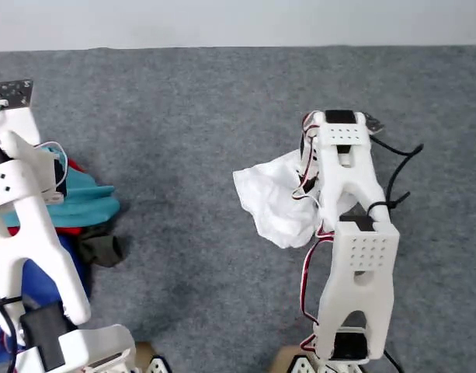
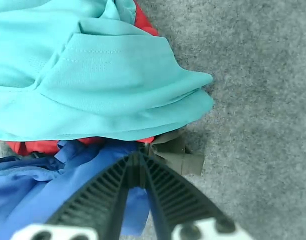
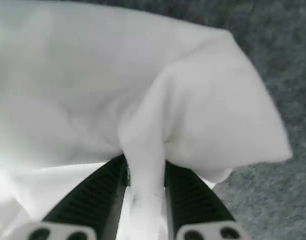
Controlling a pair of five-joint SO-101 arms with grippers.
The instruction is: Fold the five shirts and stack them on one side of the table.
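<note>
The right hand [image 3: 145,172] grips a fold of the white shirt [image 3: 93,90], well apart from the pile [image 2: 93,85]; the left hand [image 2: 139,161] hangs clenched at the pile's edge.

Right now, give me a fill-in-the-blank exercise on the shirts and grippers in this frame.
1. The right gripper is ____ on a fold of the white shirt.
2. The teal shirt lies on ____ of the pile.
3. The left gripper, over the pile, holds ____.
Missing: shut; top; nothing.
</note>
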